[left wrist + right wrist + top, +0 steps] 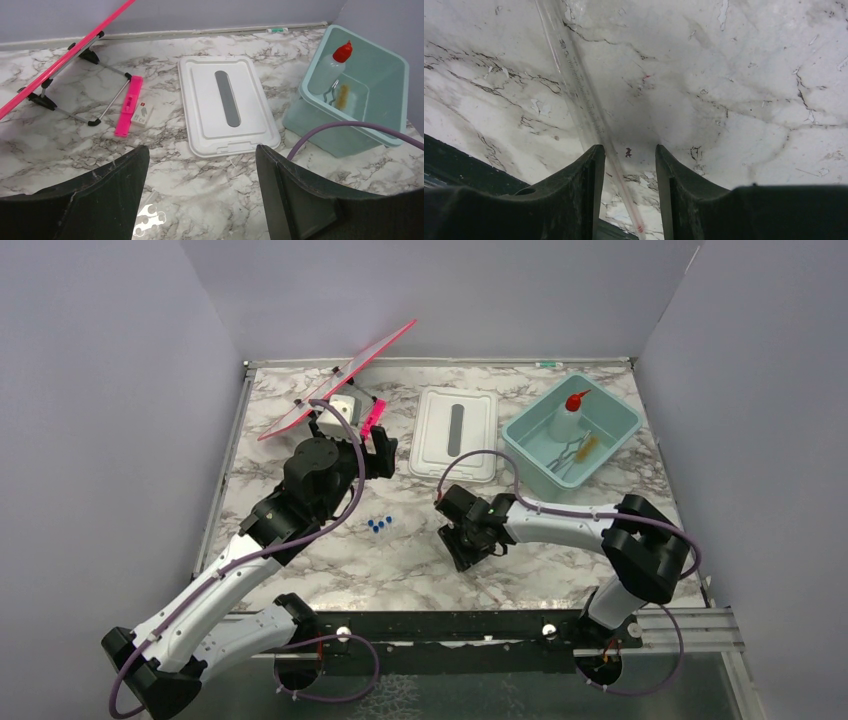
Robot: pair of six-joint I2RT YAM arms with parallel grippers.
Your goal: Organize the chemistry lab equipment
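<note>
You see a grey-veined white table (420, 565), a teal tub (385, 75), a white lid (200, 100), and a white bottle (325, 72) with a red nozzle (343, 51).

Glossy marbled table (724, 100) — clear, smooth thermometer (579, 90)

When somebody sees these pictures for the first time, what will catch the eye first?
The bright pink tilted panel at the far left and the teal tub at the far right, with a red-nozzled squeeze bottle inside, stand out. Near the middle, the right gripper straddles a thin graduated glass rod.
</note>
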